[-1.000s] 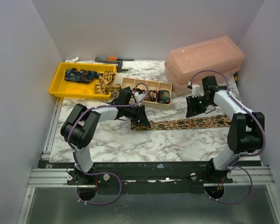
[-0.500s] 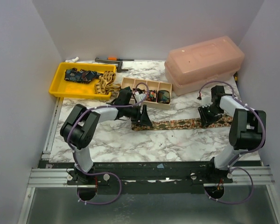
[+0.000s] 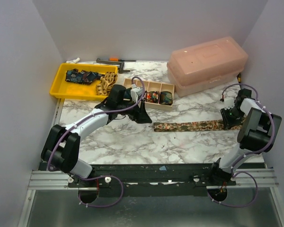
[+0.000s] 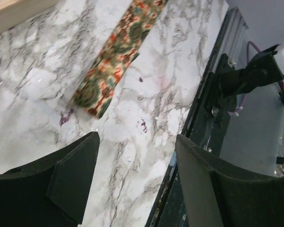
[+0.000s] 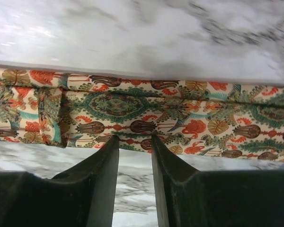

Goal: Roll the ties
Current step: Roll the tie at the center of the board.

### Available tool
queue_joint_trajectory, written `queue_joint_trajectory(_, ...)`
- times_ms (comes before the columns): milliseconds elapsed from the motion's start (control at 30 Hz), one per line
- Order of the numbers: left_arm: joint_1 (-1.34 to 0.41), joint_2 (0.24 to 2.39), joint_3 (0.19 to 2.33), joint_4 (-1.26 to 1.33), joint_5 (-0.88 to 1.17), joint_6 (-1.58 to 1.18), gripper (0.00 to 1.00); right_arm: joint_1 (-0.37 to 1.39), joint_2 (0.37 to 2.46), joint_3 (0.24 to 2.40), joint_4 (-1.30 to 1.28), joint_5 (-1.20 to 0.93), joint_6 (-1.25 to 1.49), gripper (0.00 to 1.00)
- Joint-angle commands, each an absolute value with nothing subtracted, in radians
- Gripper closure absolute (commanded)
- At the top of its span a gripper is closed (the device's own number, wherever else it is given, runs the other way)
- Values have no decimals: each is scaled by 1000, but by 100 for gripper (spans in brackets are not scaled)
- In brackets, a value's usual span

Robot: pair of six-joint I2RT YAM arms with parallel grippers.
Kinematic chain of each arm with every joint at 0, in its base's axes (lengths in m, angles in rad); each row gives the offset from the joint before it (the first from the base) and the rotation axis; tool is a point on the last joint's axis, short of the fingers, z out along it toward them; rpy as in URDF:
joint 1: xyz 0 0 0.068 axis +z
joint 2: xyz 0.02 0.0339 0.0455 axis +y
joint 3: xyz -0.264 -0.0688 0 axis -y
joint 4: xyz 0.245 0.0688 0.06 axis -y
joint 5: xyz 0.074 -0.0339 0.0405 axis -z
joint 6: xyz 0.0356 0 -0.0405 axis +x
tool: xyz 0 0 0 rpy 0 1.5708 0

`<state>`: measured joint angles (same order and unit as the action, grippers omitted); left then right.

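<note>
Near the tie [image 3: 189,126], left end effector [image 4: 136,142] gapes empty; right end effector [image 5: 135,139] grips nothing either.

Tie [image 5: 132,111] runs off both side edges in right wrist view; marble tabletop [image 5: 132,28] behind it blurred; left wrist view cuts it at top edge; overhead, right gripper [image 3: 228,121] covers its right end; wooden tray [image 3: 163,107] contents look like rolled patterned ties.

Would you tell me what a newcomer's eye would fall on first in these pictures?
Probably the paisley necktie, stretched flat across the marble table right of centre, its right end at the right claw. Behind it, a bright yellow tray of loose ties sits back left, and a large pink lidded box back right.
</note>
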<state>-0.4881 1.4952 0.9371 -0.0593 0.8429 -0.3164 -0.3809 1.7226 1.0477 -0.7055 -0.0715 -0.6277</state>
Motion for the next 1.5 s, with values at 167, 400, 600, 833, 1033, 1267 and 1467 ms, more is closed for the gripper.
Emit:
queue_joint_trajectory(167,-416,1428,813,-86,711,-319,33,-499,1785,1166,-769,-34,-720,65)
queue_joint_trajectory(400,-433,1368,704,118,744,-328,24,-496,1724,1374,-1056,-375,-662,55)
queue_joint_trajectory(600,-485,1348,668,221,743,-219,19,-450,1723,1452,-1204,-706,-540,51)
queue_joint_trajectory(833,-556,1473,720,347,722,-364,21,-240,1740,1291,-1079,-898,-346,56)
queue_joint_trajectory(1033,-670,1497,741,389,667,-128,26,-66,1774,1179,-952,-881,-220,58)
queue_joint_trajectory(1267,-749,1544,743,475,657,31,35,0,1814,1120,-880,-821,-165,62)
queue_joint_trajectory(1467,-789,1602,741,594,671,29,37,33,1890,1145,-864,-824,-161,62)
